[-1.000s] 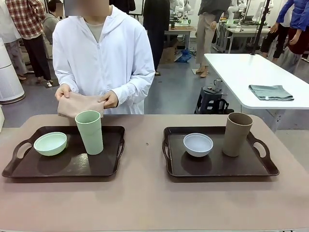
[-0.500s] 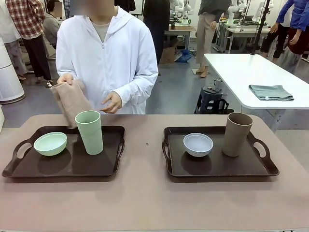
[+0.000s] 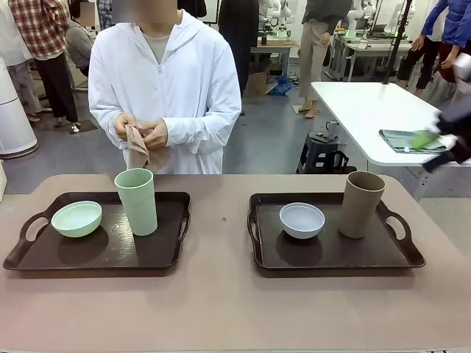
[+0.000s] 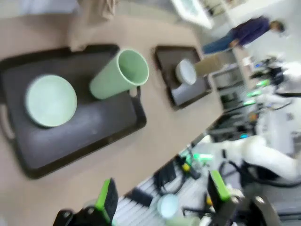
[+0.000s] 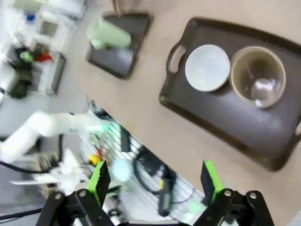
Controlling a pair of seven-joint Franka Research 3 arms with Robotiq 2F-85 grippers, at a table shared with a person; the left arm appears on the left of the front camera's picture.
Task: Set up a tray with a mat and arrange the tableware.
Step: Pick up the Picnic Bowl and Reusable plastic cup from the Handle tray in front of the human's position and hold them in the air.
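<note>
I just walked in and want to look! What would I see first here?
Two dark trays sit side by side on the table. The left tray holds a pale green bowl and a tall pale green cup, and the right tray holds a white bowl and a tan-brown cup. Behind the left tray, a person in a white jacket holds a crumpled tan cloth.

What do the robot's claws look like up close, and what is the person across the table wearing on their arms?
The left gripper and right gripper each have two black fingers tipped with bright green pads. The arms are smooth, rounded white tubes, as the left arm shows. The person has the long white sleeves of a zip-up hooded jacket.
</note>
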